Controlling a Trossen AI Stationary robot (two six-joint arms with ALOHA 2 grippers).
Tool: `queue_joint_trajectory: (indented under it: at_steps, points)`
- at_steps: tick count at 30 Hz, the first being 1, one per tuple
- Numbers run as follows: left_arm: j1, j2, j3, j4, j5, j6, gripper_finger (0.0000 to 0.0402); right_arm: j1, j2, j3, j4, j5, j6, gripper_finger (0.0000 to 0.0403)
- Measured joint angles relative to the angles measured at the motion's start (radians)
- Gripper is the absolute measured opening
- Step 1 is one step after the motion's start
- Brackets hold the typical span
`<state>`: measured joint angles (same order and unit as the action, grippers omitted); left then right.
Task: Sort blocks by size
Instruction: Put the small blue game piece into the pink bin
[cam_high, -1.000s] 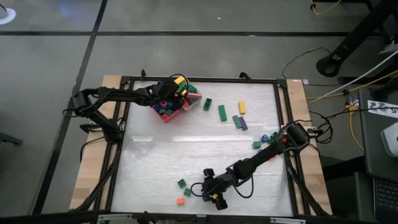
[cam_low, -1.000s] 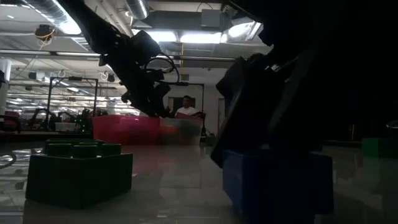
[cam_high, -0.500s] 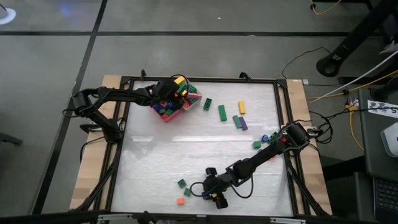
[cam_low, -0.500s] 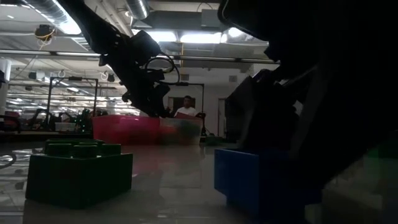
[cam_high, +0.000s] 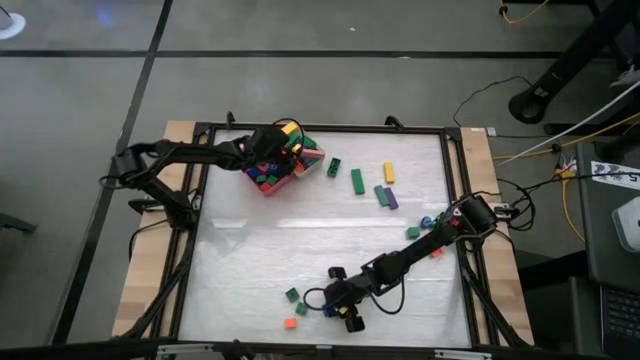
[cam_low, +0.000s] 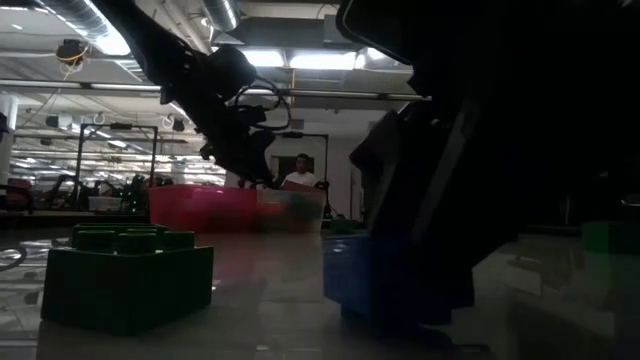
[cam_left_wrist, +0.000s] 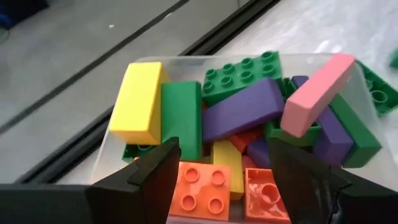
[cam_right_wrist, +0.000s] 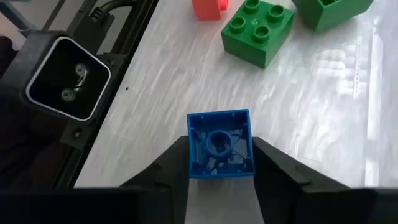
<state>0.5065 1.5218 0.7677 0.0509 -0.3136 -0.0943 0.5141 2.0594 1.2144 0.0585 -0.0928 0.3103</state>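
Table (cam_high: 300, 250) of pale, streaked board carries everything. Left arm reaches to the far left, its left gripper (cam_left_wrist: 221, 177) spread wide over the clear plastic tray (cam_left_wrist: 186, 65) heaped with blocks (cam_left_wrist: 239, 112), beside the pink square tray (cam_high: 268, 185). Right gripper (cam_right_wrist: 219, 163) sits at the near edge, its fingers pressed on both sides of a small blue block (cam_right_wrist: 219, 144). A green square block (cam_right_wrist: 258, 30) and a red block (cam_right_wrist: 208, 7) lie just beyond.

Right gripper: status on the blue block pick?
Right gripper down at table's near edge, fingers flanking small blue block, grip unconfirmed. Left gripper open over clear tray of long bricks. Green square block lies apart, not obstructing.
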Motion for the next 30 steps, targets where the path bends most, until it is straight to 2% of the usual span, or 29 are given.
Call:
queue_joint_trajectory:
  at_steps: [5,10,14,18,25,30]
  points:
    - [-0.031,-0.049,0.000,-0.007,0.001,0.051,0.0232,-0.027,-0.001,0.000,0.006,-0.030,-0.038,0.0137]
    - [-0.069,-0.132,0.000,-0.025,0.000,0.077,0.0232,-0.102,-0.001,0.016,-0.020,-0.032,-0.083,0.0158]
    - [-0.096,-0.234,0.000,-0.092,0.001,0.103,0.0232,-0.190,-0.002,0.061,-0.060,-0.032,-0.193,0.0145]
    - [-0.133,-0.363,0.000,-0.242,0.000,0.088,0.0232,-0.292,-0.002,0.120,-0.063,-0.031,-0.330,0.0140]
    - [-0.247,-0.571,0.000,-0.620,0.003,-0.014,0.0232,-0.479,-0.003,0.237,-0.050,-0.009,-0.505,0.0153]
    - [-0.334,-0.642,-0.001,-0.730,0.002,-0.152,0.0232,-0.614,-0.003,0.274,0.065,0.022,-0.582,0.0147]
